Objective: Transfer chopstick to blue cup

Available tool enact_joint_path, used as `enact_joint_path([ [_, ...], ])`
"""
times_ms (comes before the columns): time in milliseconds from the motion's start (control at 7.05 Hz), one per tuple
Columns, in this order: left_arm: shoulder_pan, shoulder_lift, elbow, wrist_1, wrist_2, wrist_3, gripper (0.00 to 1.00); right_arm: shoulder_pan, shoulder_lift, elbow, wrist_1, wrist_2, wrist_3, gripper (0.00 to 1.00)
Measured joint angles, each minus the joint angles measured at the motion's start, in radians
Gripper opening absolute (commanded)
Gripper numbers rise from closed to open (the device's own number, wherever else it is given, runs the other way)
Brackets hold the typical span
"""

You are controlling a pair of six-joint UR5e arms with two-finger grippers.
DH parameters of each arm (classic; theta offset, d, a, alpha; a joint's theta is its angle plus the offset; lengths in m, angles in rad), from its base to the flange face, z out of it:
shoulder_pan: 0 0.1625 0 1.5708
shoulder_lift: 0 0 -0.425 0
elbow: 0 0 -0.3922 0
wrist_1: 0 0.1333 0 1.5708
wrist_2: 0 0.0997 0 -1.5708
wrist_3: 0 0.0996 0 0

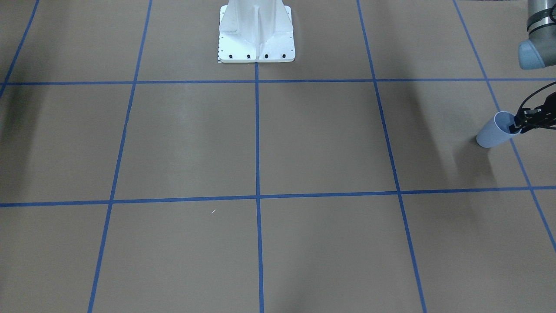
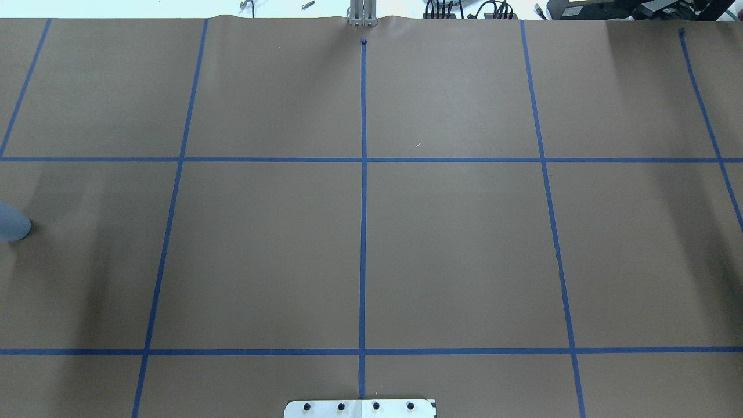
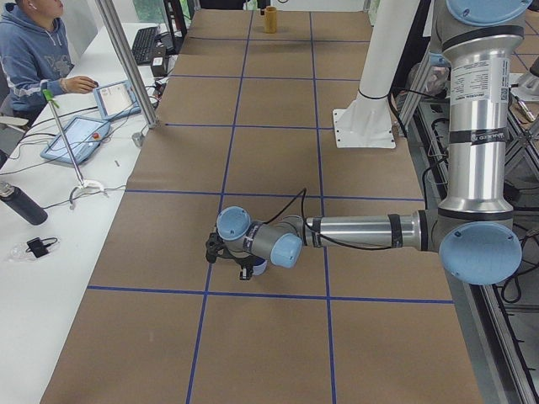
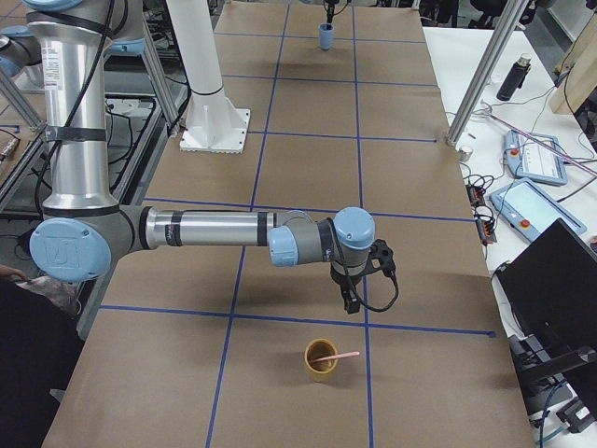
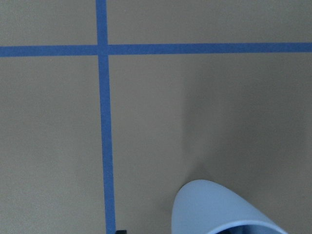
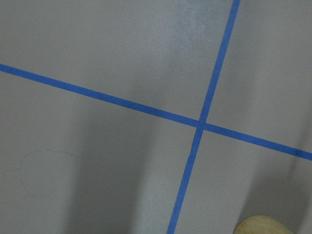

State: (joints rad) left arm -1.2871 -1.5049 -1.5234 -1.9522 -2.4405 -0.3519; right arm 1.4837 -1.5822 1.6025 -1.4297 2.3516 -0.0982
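Note:
The blue cup stands on the brown table at the robot's far left. It also shows in the overhead view, the left wrist view and, far off, the right side view. My left gripper is at its rim, one finger inside and one outside, closing on the rim. A pale pink chopstick lies across the mouth of a yellow cup, whose rim shows in the right wrist view. My right gripper hangs just above and behind that cup. It is open.
The white robot pedestal stands at the table's middle back. Blue tape lines grid the brown paper. An operator sits at a side table with tablets and a bottle. A laptop sits off the right end.

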Motion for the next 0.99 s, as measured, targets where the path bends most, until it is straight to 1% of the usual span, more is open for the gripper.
enact_joint_path([
  [142, 0.000, -0.004, -0.011, 0.006, -0.021, -0.010, 0.00, -0.002, 0.000, 0.000, 0.000, 0.000, 0.000, 1.00],
  [284, 0.000, -0.017, -0.046, 0.040, -0.031, -0.031, 0.00, -0.005, 0.001, -0.002, 0.000, 0.000, 0.000, 1.00],
  [425, 0.000, -0.052, -0.108, 0.131, -0.035, -0.048, 0.00, -0.009, 0.001, -0.003, 0.000, -0.001, 0.000, 1.00],
  [567, 0.015, -0.117, -0.196, 0.266, -0.036, -0.065, 0.00, -0.013, 0.001, -0.004, 0.000, -0.001, 0.000, 1.00],
  [709, 0.063, -0.192, -0.265, 0.355, -0.033, -0.132, 0.00, -0.017, 0.001, -0.004, 0.001, -0.001, 0.000, 1.00],
  [851, 0.155, -0.296, -0.307, 0.396, -0.016, -0.296, 0.00, -0.020, 0.003, -0.004, 0.001, -0.002, 0.001, 1.00],
  [993, 0.275, -0.421, -0.321, 0.412, 0.034, -0.507, 0.00, -0.022, 0.005, -0.004, 0.001, -0.003, 0.002, 1.00],
])
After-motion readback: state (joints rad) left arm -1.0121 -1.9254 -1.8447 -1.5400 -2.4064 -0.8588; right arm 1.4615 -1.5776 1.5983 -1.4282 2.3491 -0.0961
